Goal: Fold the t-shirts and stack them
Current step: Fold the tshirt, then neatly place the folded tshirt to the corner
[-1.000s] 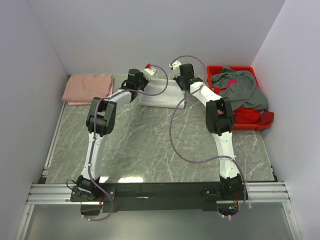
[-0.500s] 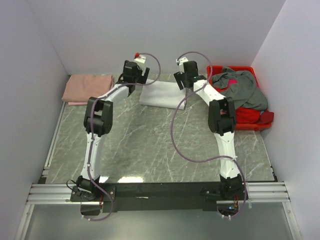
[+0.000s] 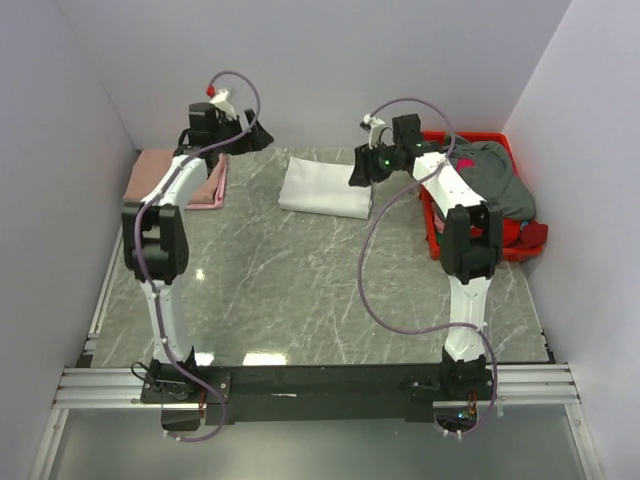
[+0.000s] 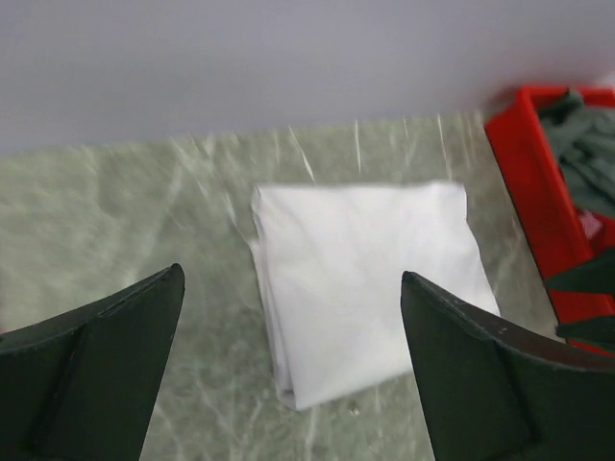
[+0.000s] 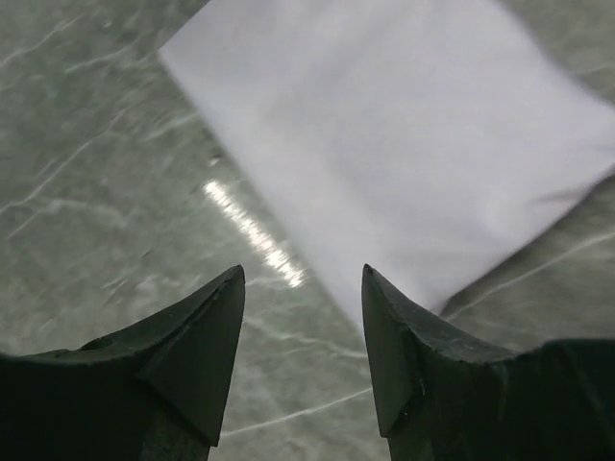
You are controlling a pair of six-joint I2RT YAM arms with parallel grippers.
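Left end effector [image 4: 290, 277] is wide, nothing in it, up over the far-left of the table [image 3: 300, 290]. Right end effector [image 5: 302, 271] has a narrower gap and is also holding nothing; it hangs just off the near-right edge of the white shirt [image 3: 325, 187].

The white shirt is folded flat at the far middle of the table, between the two end effectors and left of the bin [image 3: 480, 137]. The pink shirt [image 3: 145, 178] is folded in the far-left corner. My left arm crosses it and hides its middle.

The grey shirt [image 3: 500, 185] is heaped in the bin, with the red one [image 3: 520, 235] under it, mostly covered. My right arm hides part of the bin's left wall.

I can't make out any writing on the cloth. The right wrist view is blurred and crops the white shirt. The left wrist view cuts off the bin at its right edge.
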